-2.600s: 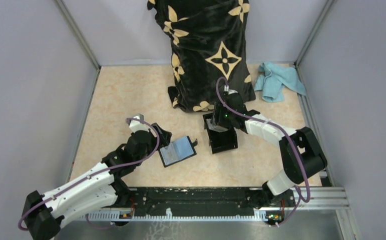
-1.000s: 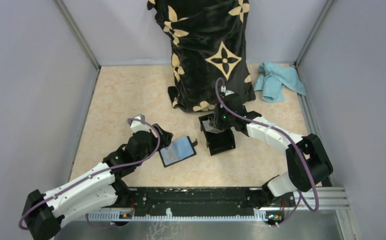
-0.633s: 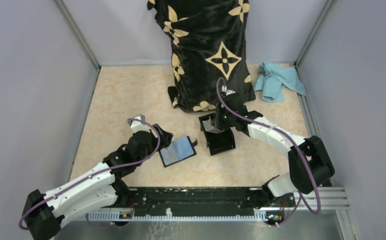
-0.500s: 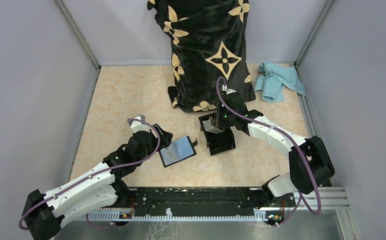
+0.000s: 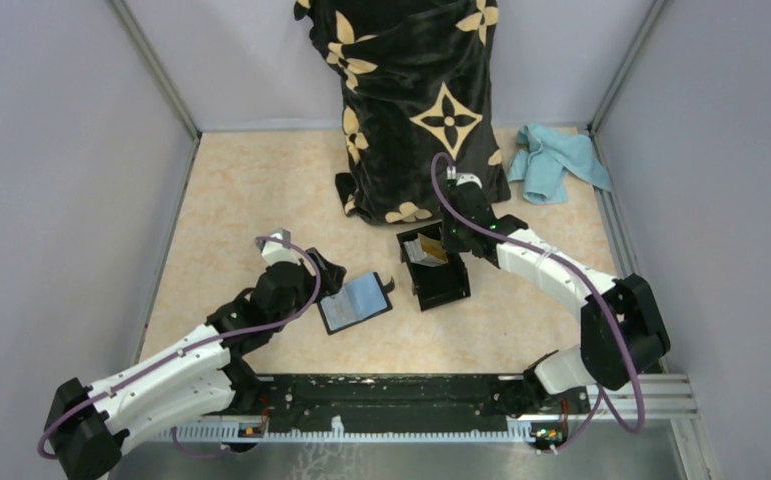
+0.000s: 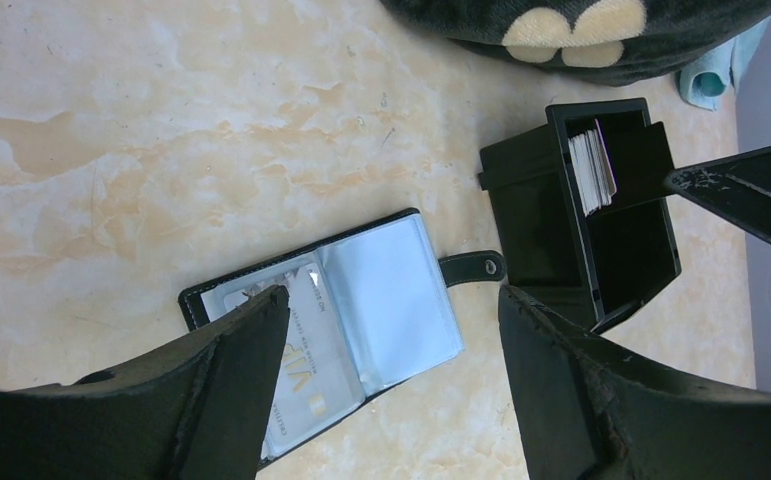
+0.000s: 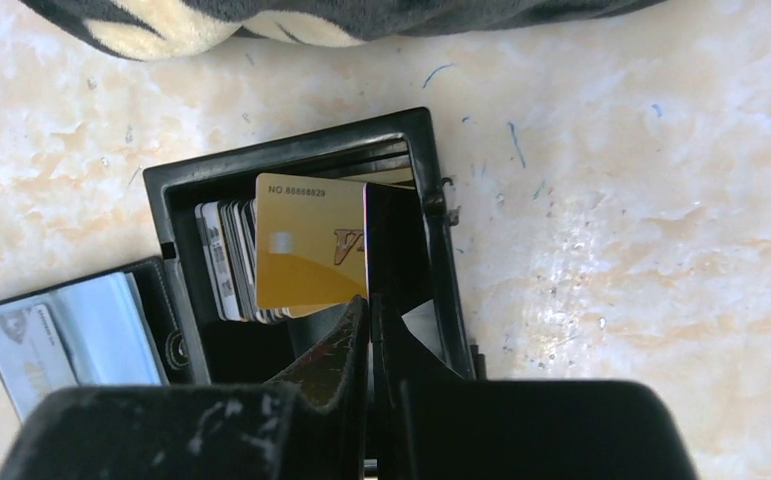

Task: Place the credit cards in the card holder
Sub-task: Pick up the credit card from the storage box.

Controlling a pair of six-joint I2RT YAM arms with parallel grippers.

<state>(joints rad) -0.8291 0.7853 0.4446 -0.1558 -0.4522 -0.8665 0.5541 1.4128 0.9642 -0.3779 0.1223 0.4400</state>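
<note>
The card holder point(image 5: 356, 303) lies open on the table, with clear blue-tinted sleeves and one pale card in its left pocket point(image 6: 296, 350). My left gripper point(image 6: 391, 295) hovers open just above it, one finger on each side. To its right, a rigid black box point(image 5: 439, 272) holds a stack of credit cards point(image 7: 226, 260) on edge. My right gripper point(image 7: 369, 250) is over that box. It is shut on the right edge of an orange-gold credit card point(image 7: 306, 240), which stands apart from the stack and shows tilted in the top view point(image 5: 427, 250).
A dark cloth with cream flower shapes point(image 5: 416, 100) is draped over something tall just behind the box. A teal rag point(image 5: 556, 160) lies at the back right. Grey walls enclose the table, and a black rail point(image 5: 391, 395) runs along the front.
My right gripper has closed on the orange-gold card and drawn back slightly, so the card now leans out of the stack. The left arm and the card holder have not moved.
</note>
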